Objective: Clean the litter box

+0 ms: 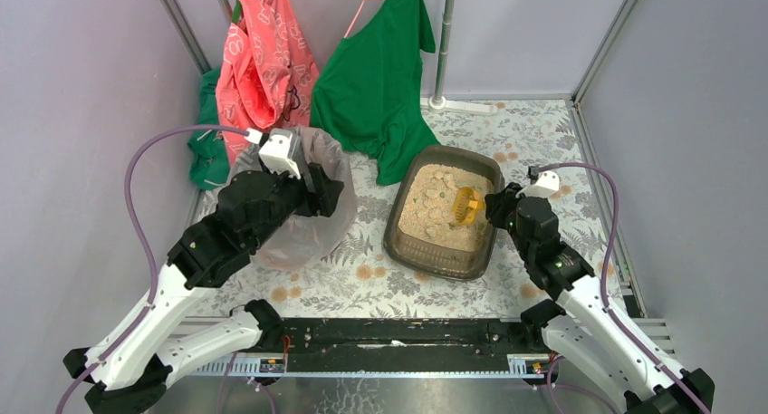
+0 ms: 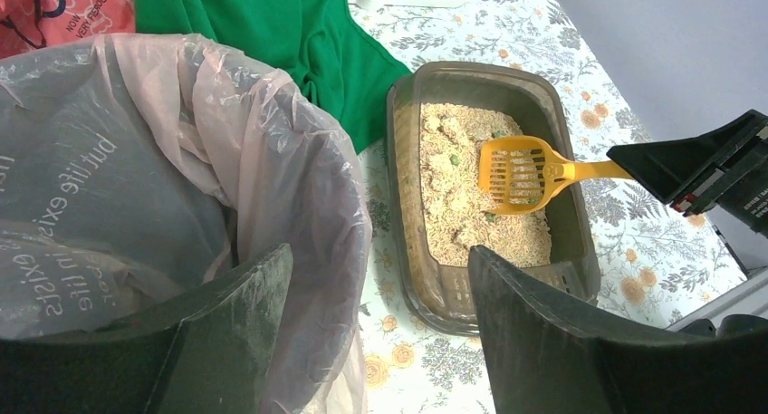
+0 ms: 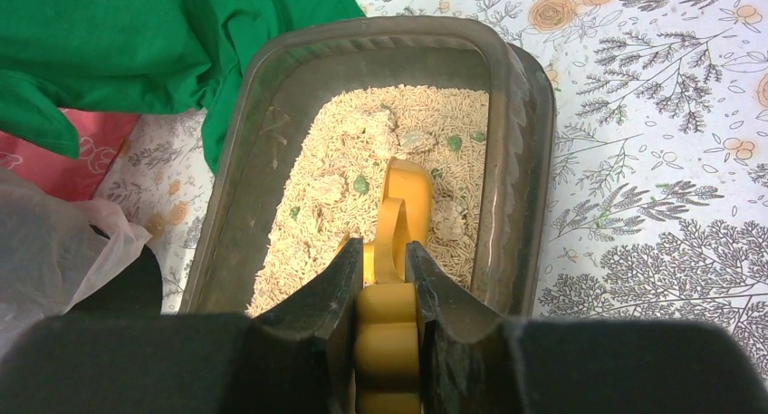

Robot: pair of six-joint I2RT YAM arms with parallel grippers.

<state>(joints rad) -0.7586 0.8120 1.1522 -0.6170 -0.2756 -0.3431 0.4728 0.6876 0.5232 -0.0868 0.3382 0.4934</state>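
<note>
The litter box is a dark brown-grey tray of beige litter with pale clumps and green bits, right of centre; it also shows in the left wrist view and the right wrist view. My right gripper is shut on the handle of a yellow slotted scoop, whose head rests on the litter. My left gripper is open at the rim of the bag-lined bin; one finger is inside the bag, the other outside.
A green shirt and a pink garment hang at the back; the green shirt's hem lies by the litter box's far left corner. A white pole base stands at the back. Walls close in on both sides.
</note>
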